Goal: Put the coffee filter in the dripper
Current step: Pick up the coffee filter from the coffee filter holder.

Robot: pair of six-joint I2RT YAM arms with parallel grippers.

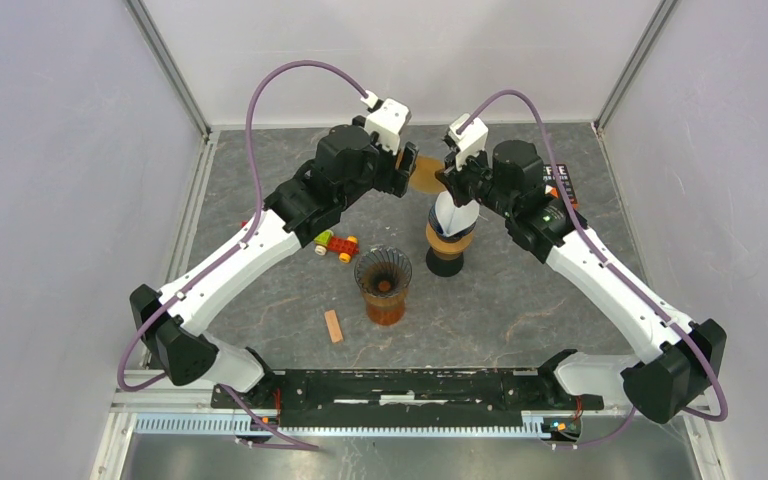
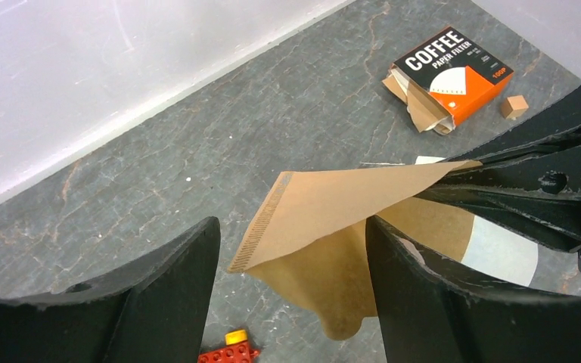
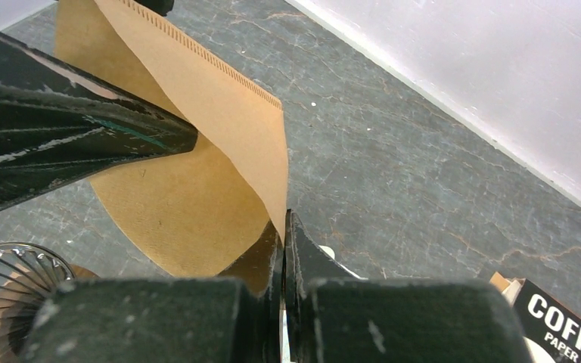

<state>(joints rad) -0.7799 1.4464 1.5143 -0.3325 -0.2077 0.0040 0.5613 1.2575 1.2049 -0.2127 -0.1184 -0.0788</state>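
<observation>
A brown paper coffee filter [image 1: 425, 178] hangs in the air at the back of the table. My right gripper [image 1: 447, 180] is shut on one corner of it, the jaws pressed together on the paper edge [image 3: 284, 219]. My left gripper [image 1: 407, 172] is open, its fingers standing either side of the filter [image 2: 333, 200] without pinching it. The filter is partly spread, its seamed flap lifted off the lower layer [image 3: 189, 204]. The glass ribbed dripper [image 1: 383, 270] sits on an amber cup nearer the arms, and its rim [image 3: 11, 272] shows in the right wrist view.
A second dripper with a white paper filter in it, a brown band and black base [image 1: 450, 240] stands just under the right gripper. The orange and black filter box [image 2: 450, 72] lies at the back right beside a small wooden cube [image 2: 514, 106]. Toy bricks [image 1: 335, 243] and a wooden stick [image 1: 333, 326] lie left of the dripper.
</observation>
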